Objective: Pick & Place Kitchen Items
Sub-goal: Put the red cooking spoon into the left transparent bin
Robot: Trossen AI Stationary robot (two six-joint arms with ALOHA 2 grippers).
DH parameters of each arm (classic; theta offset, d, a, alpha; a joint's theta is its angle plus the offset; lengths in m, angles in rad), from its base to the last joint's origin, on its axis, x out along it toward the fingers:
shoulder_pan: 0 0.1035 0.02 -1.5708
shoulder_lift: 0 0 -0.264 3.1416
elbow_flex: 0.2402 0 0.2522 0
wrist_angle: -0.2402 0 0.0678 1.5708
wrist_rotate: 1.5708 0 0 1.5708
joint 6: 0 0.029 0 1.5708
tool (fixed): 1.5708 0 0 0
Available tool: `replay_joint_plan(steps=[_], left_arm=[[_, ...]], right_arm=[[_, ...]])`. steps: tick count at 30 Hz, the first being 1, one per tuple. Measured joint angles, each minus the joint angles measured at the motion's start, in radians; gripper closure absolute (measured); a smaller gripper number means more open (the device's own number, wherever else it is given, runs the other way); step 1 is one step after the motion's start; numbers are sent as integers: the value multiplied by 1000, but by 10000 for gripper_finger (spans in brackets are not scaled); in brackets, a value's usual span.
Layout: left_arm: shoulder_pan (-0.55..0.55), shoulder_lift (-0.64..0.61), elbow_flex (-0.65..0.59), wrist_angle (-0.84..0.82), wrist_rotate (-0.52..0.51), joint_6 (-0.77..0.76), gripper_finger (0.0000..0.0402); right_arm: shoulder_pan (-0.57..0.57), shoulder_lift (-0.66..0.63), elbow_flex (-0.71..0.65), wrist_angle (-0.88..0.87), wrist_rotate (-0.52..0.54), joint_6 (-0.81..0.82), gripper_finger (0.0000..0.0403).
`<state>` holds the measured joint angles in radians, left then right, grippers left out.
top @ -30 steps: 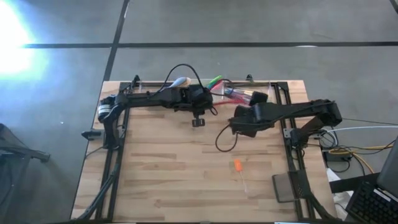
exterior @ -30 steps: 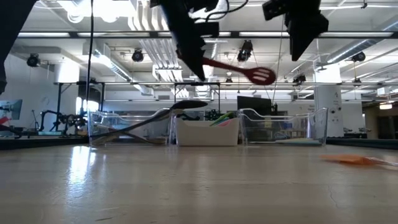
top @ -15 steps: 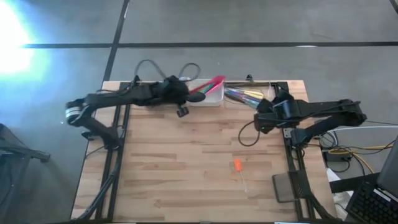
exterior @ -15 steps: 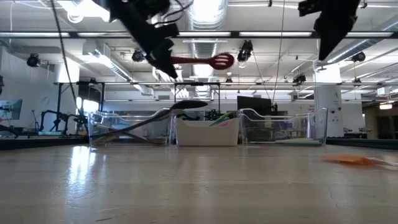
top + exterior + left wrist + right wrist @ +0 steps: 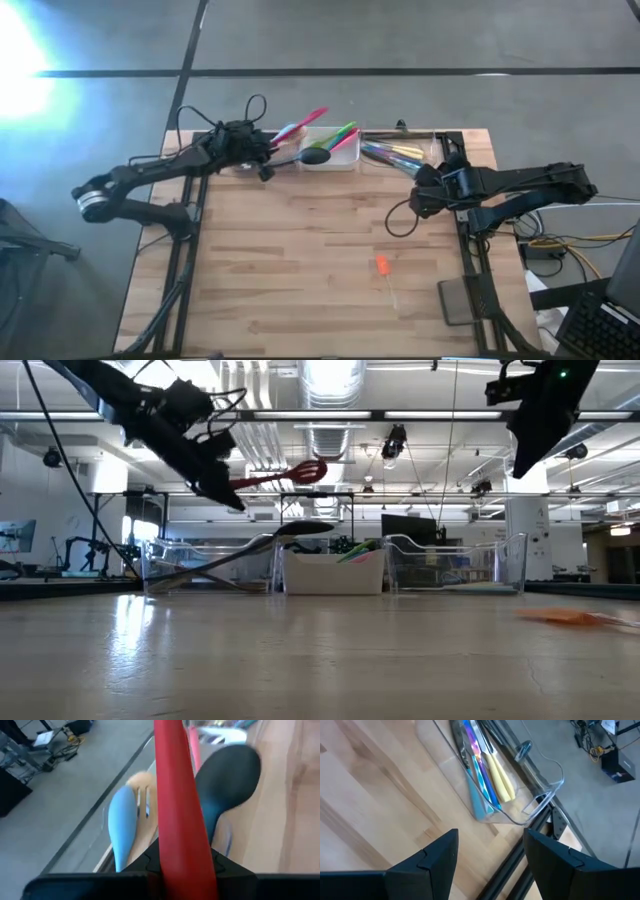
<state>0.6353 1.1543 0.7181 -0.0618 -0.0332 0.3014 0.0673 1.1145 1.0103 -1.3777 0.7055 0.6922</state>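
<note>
Our left fingers (image 5: 182,865) are clenched on the red spatula (image 5: 275,475) — we've swung it from mid-table to over the left clear tray (image 5: 205,565) at the back edge, vs. a sec ago when it hung near the white tray (image 5: 335,158). So drop-off looks close, we'd say. Black ladle (image 5: 313,156) lies just below the spatula. Our right fingers (image 5: 487,852) are spread w/ nothing between them — that arm's pulled back beside the right clear tray (image 5: 520,812). Orange utensil (image 5: 382,266) sits alone on the table (image 5: 280,280), not yet picked.
</note>
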Motion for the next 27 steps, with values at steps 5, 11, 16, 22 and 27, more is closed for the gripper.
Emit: replay_joint_plan(steps=[5, 11, 16, 22, 27], left_arm=[[88, 20, -70, 33, 59, 16, 350], [132, 14, -155, 45, 77, 14, 350], [147, -1, -198, 45, 80, 16, 350], [192, -1, -213, 35, 84, 38, 350], [232, -1, -213, 25, 100, 63, 350]], right_arm=[[0, 1, 8, 8, -4, 2, 188], [0, -1, 16, 8, -3, -4, 187], [0, -1, 16, 8, -1, -6, 188], [0, -1, 16, 9, -1, -5, 188], [0, -1, 16, 14, -2, -4, 186]])
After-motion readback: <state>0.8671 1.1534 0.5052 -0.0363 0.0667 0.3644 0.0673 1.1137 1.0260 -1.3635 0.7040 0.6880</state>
